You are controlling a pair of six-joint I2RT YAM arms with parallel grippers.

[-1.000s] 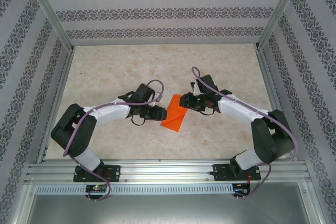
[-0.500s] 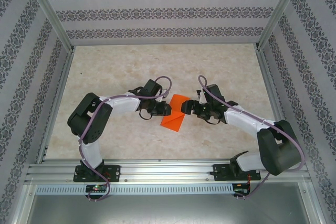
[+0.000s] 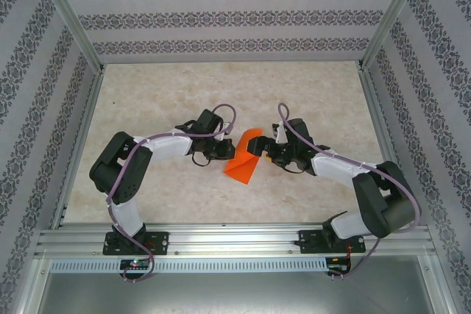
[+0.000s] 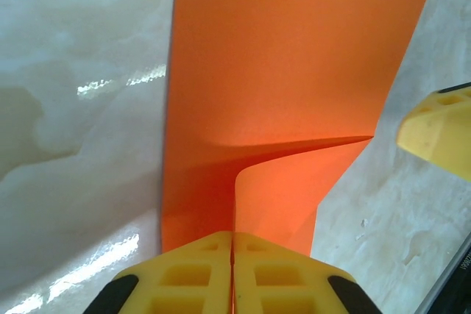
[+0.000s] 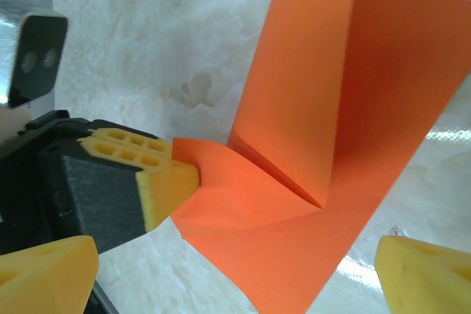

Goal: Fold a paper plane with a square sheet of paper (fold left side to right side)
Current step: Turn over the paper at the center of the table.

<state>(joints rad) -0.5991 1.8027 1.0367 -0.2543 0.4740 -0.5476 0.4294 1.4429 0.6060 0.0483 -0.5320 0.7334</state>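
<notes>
While left fingers [image 4: 190, 273] clench the paper [image 3: 243, 167] at its 9 o'clock edge, one flap raised off the table [image 3: 162, 101], right fingers [image 5: 423, 273] sit released at 3 o'clock.

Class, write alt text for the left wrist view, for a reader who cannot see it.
The left tool is shut on the near edge of the bright orange square sheet of paper, one flap curling up from the pale marbled table. A yellow fingertip of the right tool sits at the right edge.
</notes>
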